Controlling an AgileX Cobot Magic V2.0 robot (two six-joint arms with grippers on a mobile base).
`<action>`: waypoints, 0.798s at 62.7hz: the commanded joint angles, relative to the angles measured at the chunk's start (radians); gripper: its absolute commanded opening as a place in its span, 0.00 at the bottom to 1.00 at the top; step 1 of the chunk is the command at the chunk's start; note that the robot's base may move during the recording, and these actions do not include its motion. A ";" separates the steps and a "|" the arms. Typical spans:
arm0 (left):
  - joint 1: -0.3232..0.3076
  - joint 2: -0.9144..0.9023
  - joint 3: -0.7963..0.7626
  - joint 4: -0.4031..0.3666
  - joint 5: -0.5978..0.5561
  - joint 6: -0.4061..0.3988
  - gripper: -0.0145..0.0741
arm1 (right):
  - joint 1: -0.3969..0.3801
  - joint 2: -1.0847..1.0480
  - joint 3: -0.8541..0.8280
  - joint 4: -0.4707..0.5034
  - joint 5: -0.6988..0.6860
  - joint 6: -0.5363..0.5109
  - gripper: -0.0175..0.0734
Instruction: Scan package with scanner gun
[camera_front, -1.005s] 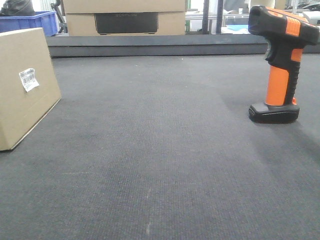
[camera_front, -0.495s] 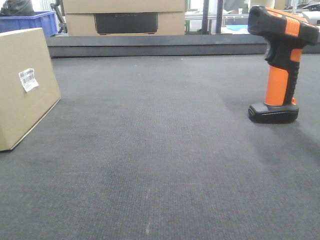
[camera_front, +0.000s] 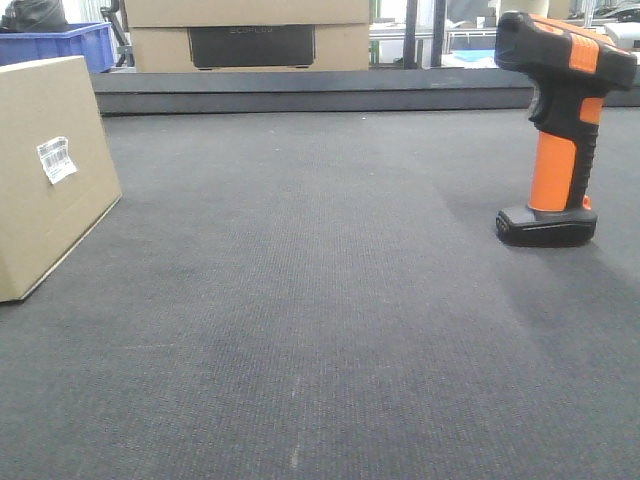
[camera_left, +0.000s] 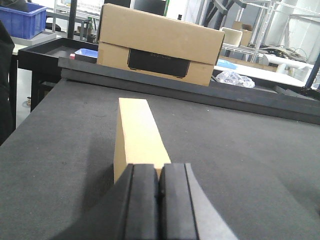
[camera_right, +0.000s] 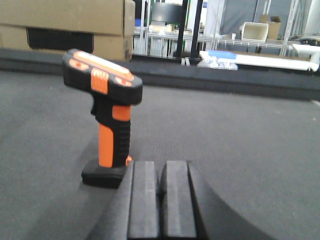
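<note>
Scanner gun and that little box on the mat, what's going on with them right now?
Nothing is being handled yet. The scanner gun stands upright on its base on the dark mat, and the package stands apart from it with its barcode label facing the open mat. The left gripper is shut and empty just short of the package; the right gripper is shut and empty near the scanner.

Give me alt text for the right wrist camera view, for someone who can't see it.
An orange and black scanner gun stands upright on its flat black base on a dark grey mat, just ahead and left of the right gripper, whose black pads are pressed together and hold nothing. Behind are a large cardboard box and cluttered shelving.
</note>
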 joint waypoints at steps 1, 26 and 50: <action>0.001 -0.006 0.001 0.005 -0.015 -0.009 0.04 | -0.006 -0.003 0.001 -0.007 -0.044 0.006 0.02; 0.001 -0.006 0.001 0.005 -0.015 -0.009 0.04 | -0.006 -0.003 0.001 -0.007 -0.046 0.006 0.02; 0.001 -0.006 0.001 0.005 -0.015 -0.009 0.04 | -0.006 -0.003 0.001 -0.007 -0.046 0.006 0.02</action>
